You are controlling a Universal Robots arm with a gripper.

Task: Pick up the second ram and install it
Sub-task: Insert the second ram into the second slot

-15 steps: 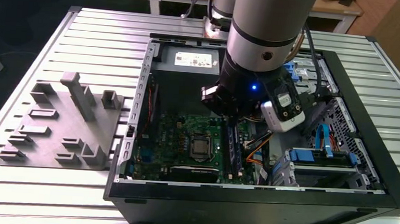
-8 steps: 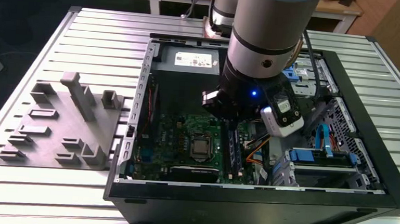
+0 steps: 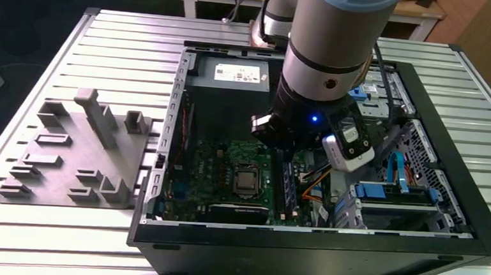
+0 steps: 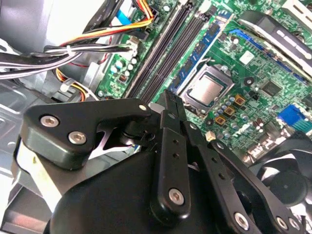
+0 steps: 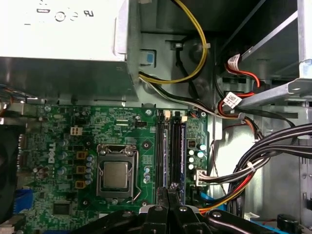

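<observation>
My pincer is clenched, nothing visible between its tips, over one end of the slot rails. The second ram lies just ahead, lengthwise along those rails, on the processor socket side.

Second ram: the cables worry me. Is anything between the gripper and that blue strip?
Nothing visible. The gripper hangs close over the slot rails beside the second ram, which stands in its slot; the cables lie off the board's edge.
</observation>
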